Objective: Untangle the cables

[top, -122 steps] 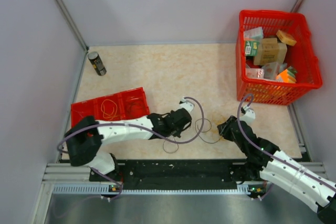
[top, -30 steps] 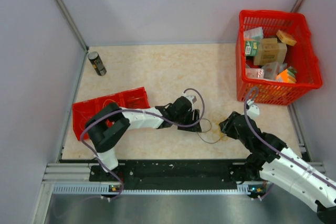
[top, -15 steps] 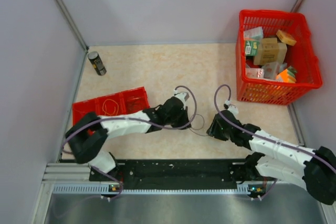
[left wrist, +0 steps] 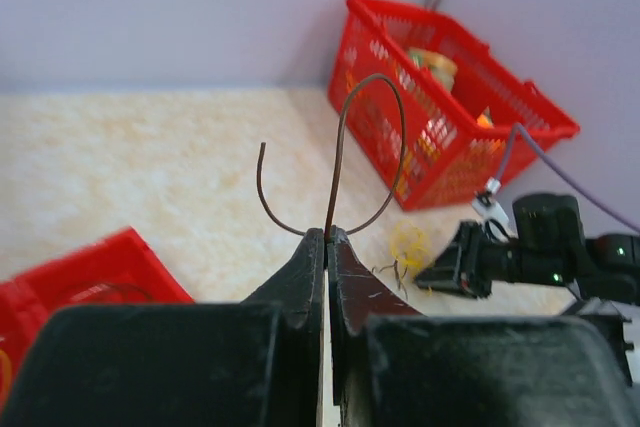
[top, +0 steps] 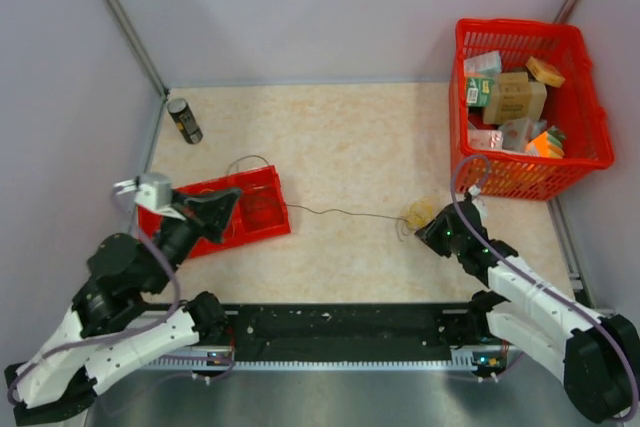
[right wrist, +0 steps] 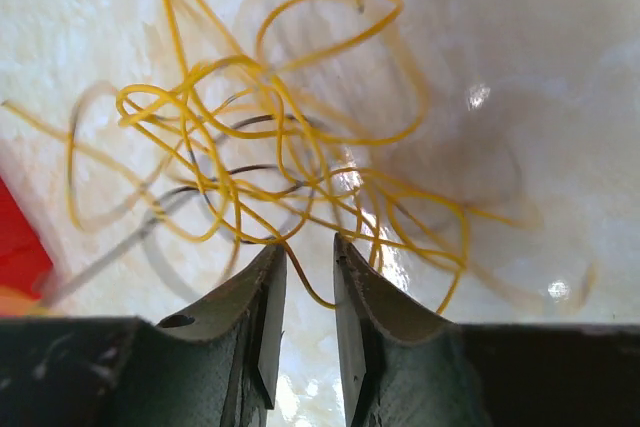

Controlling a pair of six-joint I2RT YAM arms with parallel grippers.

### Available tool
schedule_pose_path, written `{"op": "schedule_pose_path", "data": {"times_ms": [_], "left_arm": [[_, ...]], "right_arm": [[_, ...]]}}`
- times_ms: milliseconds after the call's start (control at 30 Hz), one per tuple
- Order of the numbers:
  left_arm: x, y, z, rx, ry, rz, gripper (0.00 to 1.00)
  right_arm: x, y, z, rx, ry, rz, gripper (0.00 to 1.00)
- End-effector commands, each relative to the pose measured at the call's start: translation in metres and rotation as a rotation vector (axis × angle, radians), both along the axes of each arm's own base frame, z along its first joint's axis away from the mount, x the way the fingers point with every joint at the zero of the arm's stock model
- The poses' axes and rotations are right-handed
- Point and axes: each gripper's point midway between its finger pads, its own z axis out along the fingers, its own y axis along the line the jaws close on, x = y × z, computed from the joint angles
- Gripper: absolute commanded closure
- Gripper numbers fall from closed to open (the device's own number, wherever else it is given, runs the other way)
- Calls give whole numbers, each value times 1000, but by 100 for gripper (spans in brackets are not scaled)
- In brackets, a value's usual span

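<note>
You're mid-pull: your left gripper [left wrist: 327,239], above the tray [top: 255,231], pinches the brown wire [left wrist: 345,137], which runs right of the tray to the yellow tangle [right wrist: 270,147]. Your right gripper [right wrist: 308,252] stands narrow at that tangle, not visibly clamped. Next, I judge, clamp there and draw apart gently.

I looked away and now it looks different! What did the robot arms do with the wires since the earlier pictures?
The left pincer shut on the dark brown wire and swung back left, above the red tray, pulling that wire out long across the table. The right pincer ended at the yellow tangle, jaws slightly apart. The red basket, the can and the tray stayed put.
</note>
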Motion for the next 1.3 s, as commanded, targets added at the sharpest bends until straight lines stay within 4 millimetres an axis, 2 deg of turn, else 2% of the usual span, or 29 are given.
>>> {"op": "schedule_pose_path", "data": {"times_ms": [0,200,267,367,467,633,833,867,933,1133,1267], "left_arm": [[-11,60,49,51,-114,140,100],[-30,94,110,59,-180,159,100],[-37,103,125,34,-203,157,100],[-47,98,135,-12,-213,93,100],[-53,73,134,-51,-193,-15,100],[-49,0,108,-45,-124,-232,100],[-24,-49,88,-8,-14,-274,100],[-20,-57,80,-1,11,-276,100],[-14,-74,64,15,60,-296,100],[3,-117,-7,79,197,-342,100],[15,-132,-64,214,313,-327,100]], "right_arm": [[5,-15,2,-11,-25,-69,73],[4,-21,-6,8,-4,-102,70],[5,-20,-5,21,-13,-101,69],[6,-19,-3,27,-30,-90,66],[8,-14,0,37,-50,-52,63],[10,8,11,105,-135,81,45],[5,14,3,109,-95,130,40],[9,16,8,116,-123,135,39],[10,18,11,118,-136,146,35],[7,21,20,102,-198,163,29],[6,21,22,105,-216,163,28]]}}
